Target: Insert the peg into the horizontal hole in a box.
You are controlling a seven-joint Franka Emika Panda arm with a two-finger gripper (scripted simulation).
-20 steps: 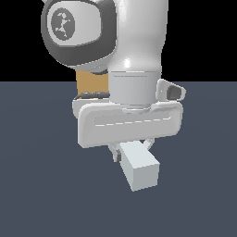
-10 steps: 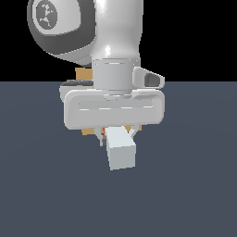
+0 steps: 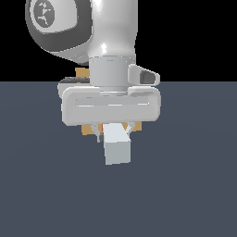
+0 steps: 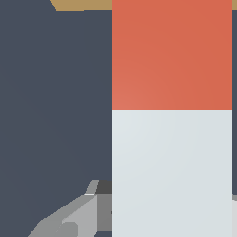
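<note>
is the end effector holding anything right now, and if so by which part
Yes: the end effector grips the peg on its white section, not the red-orange end.

box (image 3: 85,129): you see only tan slivers around the arm's hand; the rest is covered.
hole: hidden from you in both views.
peg (image 3: 116,144): its red end is concealed in the exterior view.
gripper (image 3: 113,132): fingertips mostly masked.

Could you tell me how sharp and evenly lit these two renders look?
Exterior view: crisp edges, soft highlights on the white hand, no cast shadows under the peg, black background above the floor. Wrist view: flat, glare-free colour; the peg fills much of the frame, the box only a cropped sliver.
</note>
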